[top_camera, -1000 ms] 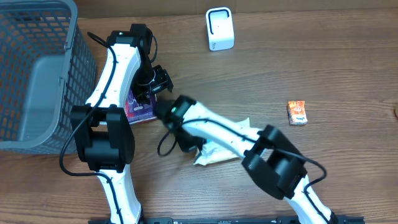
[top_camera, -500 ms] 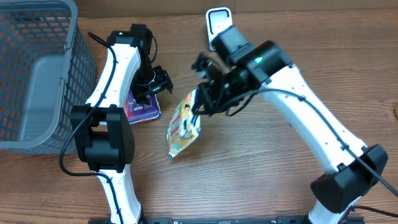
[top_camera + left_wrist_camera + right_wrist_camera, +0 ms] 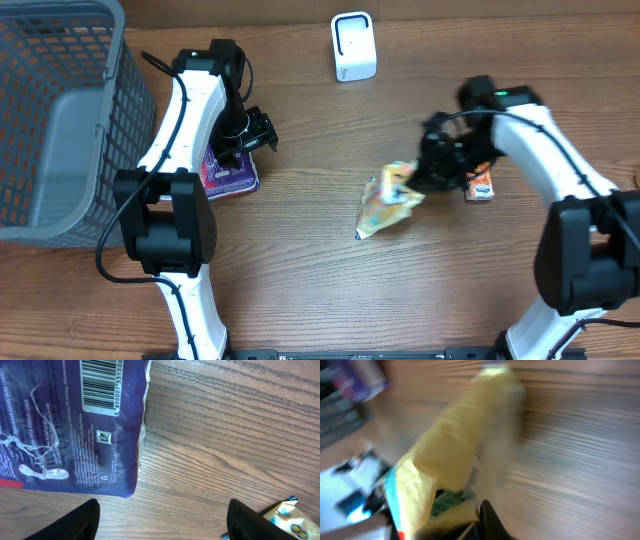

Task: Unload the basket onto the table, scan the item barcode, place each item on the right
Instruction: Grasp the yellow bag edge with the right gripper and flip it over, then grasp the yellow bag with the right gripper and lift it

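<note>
My right gripper (image 3: 425,182) is shut on a yellow snack packet (image 3: 385,200), which hangs down to the left just above the table. In the right wrist view the packet (image 3: 445,455) is blurred by motion, with one dark fingertip (image 3: 490,520) pressed against it. The white scanner (image 3: 353,47) stands at the back centre, well away from the packet. A purple packet (image 3: 228,175) lies flat by my left gripper (image 3: 252,130), its barcode (image 3: 102,385) facing up. The left gripper (image 3: 160,525) is open over the purple packet's edge, holding nothing.
A grey mesh basket (image 3: 50,110) fills the left side. A small orange carton (image 3: 478,181) lies just to the right of my right gripper's fingers. The yellow packet's corner (image 3: 290,515) shows at the lower right of the left wrist view.
My right arm has swung the yellow packet from below the scanner to the right, near the orange carton. The left arm and purple packet have not moved.
</note>
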Action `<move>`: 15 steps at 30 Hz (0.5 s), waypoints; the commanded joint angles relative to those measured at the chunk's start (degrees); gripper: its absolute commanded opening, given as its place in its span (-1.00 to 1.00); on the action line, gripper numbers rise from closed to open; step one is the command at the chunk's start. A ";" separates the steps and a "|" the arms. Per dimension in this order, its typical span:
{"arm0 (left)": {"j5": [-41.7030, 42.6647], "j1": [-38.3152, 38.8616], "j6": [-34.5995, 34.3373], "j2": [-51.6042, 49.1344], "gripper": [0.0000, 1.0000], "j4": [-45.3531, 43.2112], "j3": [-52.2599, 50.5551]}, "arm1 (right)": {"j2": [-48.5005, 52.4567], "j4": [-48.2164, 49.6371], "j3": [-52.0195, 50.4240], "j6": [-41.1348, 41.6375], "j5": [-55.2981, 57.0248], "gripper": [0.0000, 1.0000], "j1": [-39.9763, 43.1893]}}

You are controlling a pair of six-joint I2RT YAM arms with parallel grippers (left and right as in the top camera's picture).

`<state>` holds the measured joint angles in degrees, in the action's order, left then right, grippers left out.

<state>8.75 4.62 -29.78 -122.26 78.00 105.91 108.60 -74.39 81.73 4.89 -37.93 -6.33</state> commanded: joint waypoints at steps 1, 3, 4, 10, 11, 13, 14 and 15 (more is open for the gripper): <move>-0.17 -0.07 1.07 0.87 0.47 -0.11 0.74 | 0.02 -2.75 0.92 -0.37 14.08 -0.93 4.07; -0.17 -0.02 1.07 0.87 0.48 -0.20 0.74 | 0.02 -5.25 3.15 1.29 19.71 -0.89 5.90; -0.15 0.00 1.07 0.87 0.47 -0.22 0.74 | 0.02 -6.64 4.46 2.21 22.16 -0.75 6.51; -0.15 0.02 1.05 0.87 0.48 -0.26 0.74 | 0.02 -15.82 14.49 3.56 29.35 0.18 7.13; -0.13 0.02 1.07 0.87 0.51 -0.26 0.74 | 0.02 -17.49 16.00 2.49 29.33 0.29 6.62; -0.13 0.02 1.07 0.87 0.58 -0.26 0.74 | 0.02 -19.85 17.97 0.83 29.31 0.37 5.03; -0.11 0.02 1.05 0.87 0.59 -0.28 0.74 | 0.00 -20.31 18.21 0.85 29.29 0.37 3.98; -0.09 0.02 1.05 0.87 0.59 -0.31 0.74 | 0.02 -20.31 18.18 0.85 29.33 0.37 2.91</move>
<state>8.75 4.62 -29.58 -122.26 77.76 105.91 108.73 -94.24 98.35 6.87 -10.81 -0.47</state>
